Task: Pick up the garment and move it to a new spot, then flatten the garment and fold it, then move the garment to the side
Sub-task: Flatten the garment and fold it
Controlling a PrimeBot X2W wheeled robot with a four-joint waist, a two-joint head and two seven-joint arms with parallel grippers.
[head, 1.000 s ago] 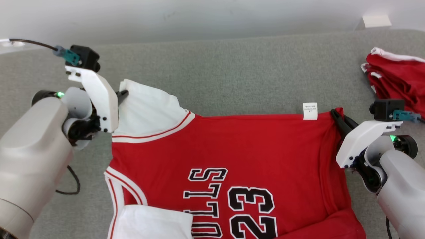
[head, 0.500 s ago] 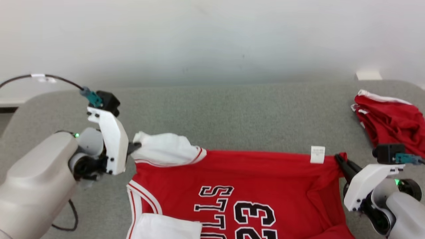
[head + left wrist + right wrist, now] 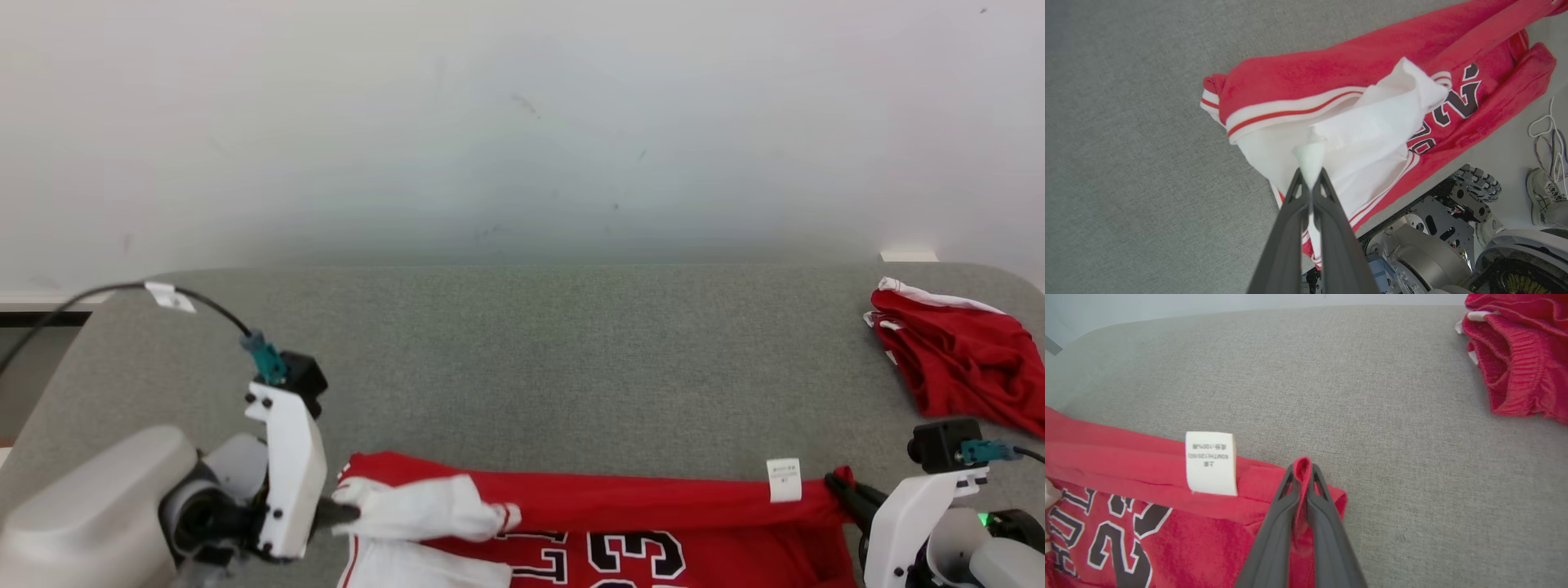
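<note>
At the lower left of the head view, the left gripper (image 3: 347, 513) has its fingers clamped on a white sleeve (image 3: 424, 508) of the red basketball jersey (image 3: 653, 498). The jersey stretches along the bottom edge on the grey fabric worktop (image 3: 531, 359). At the lower right, the right gripper (image 3: 834, 482) fingers pinch its red corner.

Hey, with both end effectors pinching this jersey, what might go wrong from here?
The left end effector pinches only a small tip of the white sleeve, so it may slip out. The jersey appears to overhang the near edge of the table; a lost grip might let it slide off.
</note>
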